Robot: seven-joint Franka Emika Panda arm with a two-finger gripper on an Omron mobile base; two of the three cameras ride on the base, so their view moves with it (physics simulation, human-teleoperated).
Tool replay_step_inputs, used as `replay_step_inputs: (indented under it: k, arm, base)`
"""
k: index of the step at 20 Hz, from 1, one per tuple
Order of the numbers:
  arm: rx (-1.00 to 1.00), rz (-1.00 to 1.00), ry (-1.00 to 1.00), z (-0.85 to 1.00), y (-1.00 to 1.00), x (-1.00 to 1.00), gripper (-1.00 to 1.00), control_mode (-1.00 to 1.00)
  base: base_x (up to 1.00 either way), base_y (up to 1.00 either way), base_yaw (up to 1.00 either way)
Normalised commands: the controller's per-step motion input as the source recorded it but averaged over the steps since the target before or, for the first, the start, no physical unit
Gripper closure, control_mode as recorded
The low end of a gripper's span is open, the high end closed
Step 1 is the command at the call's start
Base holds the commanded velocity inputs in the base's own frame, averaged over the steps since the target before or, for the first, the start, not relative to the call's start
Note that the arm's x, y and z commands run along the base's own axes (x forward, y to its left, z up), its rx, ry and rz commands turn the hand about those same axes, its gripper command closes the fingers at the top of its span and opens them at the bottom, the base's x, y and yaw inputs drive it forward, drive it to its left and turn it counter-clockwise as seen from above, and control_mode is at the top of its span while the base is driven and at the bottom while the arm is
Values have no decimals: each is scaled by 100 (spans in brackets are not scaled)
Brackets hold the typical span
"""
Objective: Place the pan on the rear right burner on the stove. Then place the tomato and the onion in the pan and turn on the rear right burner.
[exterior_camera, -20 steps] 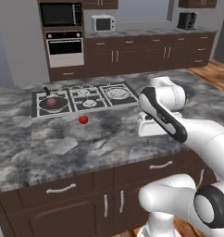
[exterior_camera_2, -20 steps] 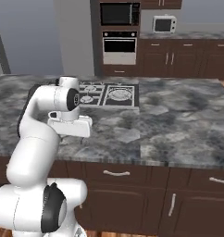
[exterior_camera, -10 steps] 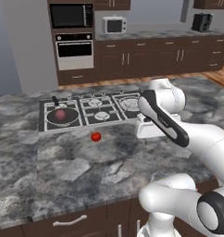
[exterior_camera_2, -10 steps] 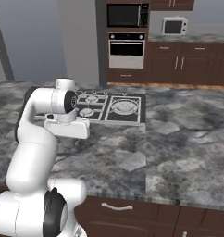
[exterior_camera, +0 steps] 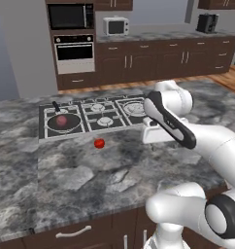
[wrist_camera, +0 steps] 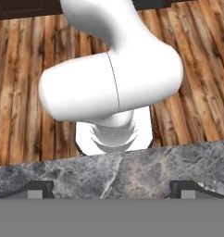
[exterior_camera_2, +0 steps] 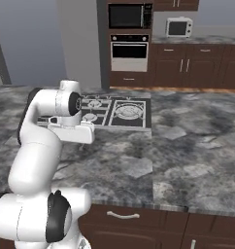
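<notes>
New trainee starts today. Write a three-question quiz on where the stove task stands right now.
1. True or false: the onion lies in the pan.
2. The tomato rests on: A) the stove B) the counter C) the pan.
3. Fill in: the end effector is ____.

Key: 1 true; 2 B; 3 open.

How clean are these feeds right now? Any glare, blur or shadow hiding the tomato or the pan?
Left base view: even, flat lighting, no glare; the tomato reads sharp red on the grey countertop, and the pan on the stove is soft but legible, onion inside. Right base view: the arm blocks the stove's left part. Hand view: crisp wood floor and counter edge.
</notes>
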Motion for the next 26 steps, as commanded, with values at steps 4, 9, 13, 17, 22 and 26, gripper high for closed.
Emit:
replay_step_inputs:
  k: [4, 9, 13, 17, 22, 26]
  arm:
    - [0, 0, 0, 0, 0, 0, -100, -100]
    - [-6, -7, 2, 0, 57, 31, -100, -100]
    - [-7, -18, 0, 0, 100, 62, -100, -100]
    - [-2, -18, -6, 15, 72, 88, -100, -100]
    - [6, -13, -1, 1, 29, 81, -100, -100]
    - [2, -16, -1, 7, 49, 36, -100, -100]
  base:
    - [0, 0, 0]
    - [0, 0, 0]
    - [0, 0, 0]
    - [0, 0, 0]
    - [0, 0, 0]
    - [0, 0, 0]
